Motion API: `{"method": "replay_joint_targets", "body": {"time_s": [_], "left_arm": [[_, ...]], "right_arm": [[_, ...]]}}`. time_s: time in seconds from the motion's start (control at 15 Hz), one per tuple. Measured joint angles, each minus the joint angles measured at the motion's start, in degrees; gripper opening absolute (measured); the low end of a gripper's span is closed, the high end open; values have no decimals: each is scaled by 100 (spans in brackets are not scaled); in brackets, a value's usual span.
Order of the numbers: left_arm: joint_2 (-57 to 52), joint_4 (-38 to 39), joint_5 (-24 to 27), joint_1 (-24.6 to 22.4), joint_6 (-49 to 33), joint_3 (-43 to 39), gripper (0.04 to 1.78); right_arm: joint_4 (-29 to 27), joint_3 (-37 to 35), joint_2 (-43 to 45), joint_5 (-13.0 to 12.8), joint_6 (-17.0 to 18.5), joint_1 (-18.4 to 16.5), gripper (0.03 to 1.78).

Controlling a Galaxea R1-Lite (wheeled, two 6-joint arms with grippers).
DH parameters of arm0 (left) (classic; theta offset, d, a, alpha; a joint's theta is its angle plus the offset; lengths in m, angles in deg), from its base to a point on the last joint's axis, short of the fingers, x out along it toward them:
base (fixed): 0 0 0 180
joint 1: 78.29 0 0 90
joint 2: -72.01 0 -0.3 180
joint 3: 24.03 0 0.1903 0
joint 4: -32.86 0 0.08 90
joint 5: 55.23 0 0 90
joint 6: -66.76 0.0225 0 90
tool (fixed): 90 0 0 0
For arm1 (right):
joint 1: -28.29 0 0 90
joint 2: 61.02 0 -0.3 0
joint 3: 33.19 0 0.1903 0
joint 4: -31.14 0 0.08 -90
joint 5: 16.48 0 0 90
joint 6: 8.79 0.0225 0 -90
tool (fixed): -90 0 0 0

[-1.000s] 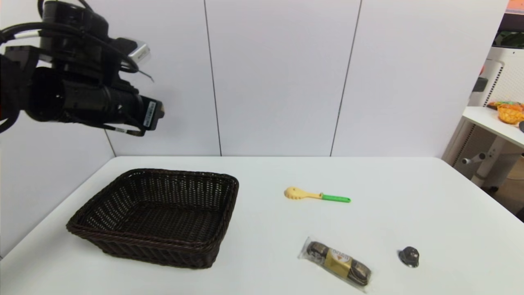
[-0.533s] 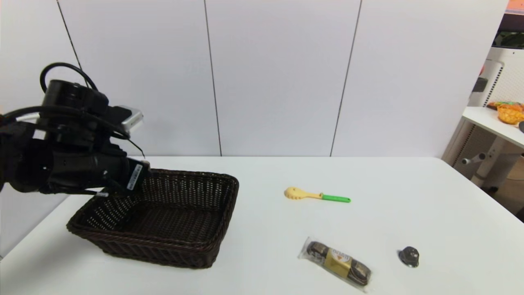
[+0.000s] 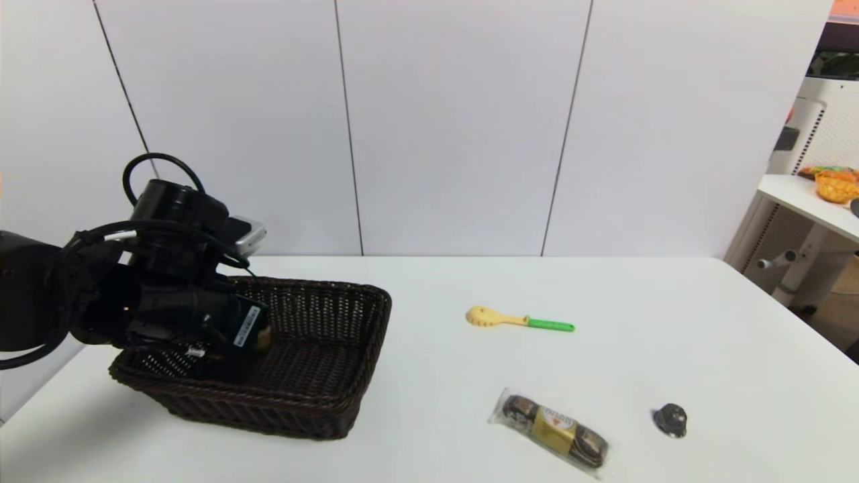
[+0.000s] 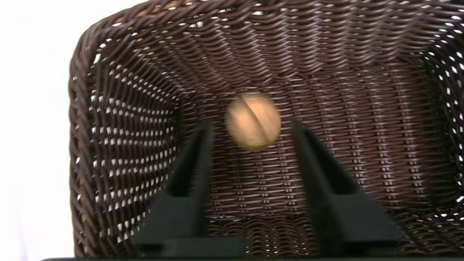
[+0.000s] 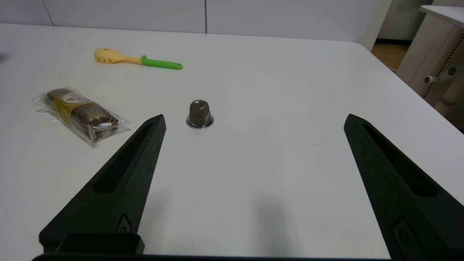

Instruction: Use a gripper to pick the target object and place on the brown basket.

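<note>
Left gripper (image 3: 258, 335): lowered inside the brown basket (image 3: 315, 402), over the basket's left half, fingers spread apart with nothing between the pads. In the left wrist view the gripper (image 4: 250, 134) shows two black fingers (image 4: 195, 156) with a clear gap.

Target object (image 4: 253, 121): small tan wooden cylinder, round face with a diagonal groove, blurred, just beyond the fingertips and centred between them, not touched by either. Whether it rests on the woven floor or is in the air cannot be told. In the head view only a tan sliver (image 3: 266, 337) shows at the gripper's tip.

Brown basket (image 4: 87, 108): dark wicker, sloped sides, braided rim, surrounding the left gripper on all sides; stands on the white counter (image 3: 470, 376).

Yellow scoop with green handle (image 3: 520, 320): on the counter, well to the right of the left gripper, outside the basket.

Wrapped chocolate bar (image 3: 553, 429): on the counter, right of the basket, nearer the robot than the scoop.

Dark grey capsule (image 3: 671, 420): on the counter, right of the bar.

Right gripper (image 5: 253, 121): wide open, empty, above the counter; the capsule (image 5: 199, 114) sits ahead of it near one finger, with the bar (image 5: 81, 112) and scoop (image 5: 136, 59) off to the side.
</note>
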Motion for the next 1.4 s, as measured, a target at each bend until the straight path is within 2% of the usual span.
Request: {"method": "replay_joint_targets", "body": {"time_s": [0.2,0.47,0.6,0.8,1.07,1.4], "left_arm": [[0,-1,0,94,11,22,114],[-367,252,-12,108,-7,94,137],[-903,446,-15,-5,33,102,144],[-2169,506,-11,-449,171,-107,152],[-4220,525,10,-1118,215,-1276,160],[-6646,656,7,-1378,240,-3694,165]], "right_arm": [[0,0,0,-1,0,0,170],[0,0,0,0,0,0,170],[0,0,0,-1,2,0,170],[-5,0,0,-1,0,0,170],[0,0,0,0,0,0,170],[-2,0,0,0,2,0,170]]}}
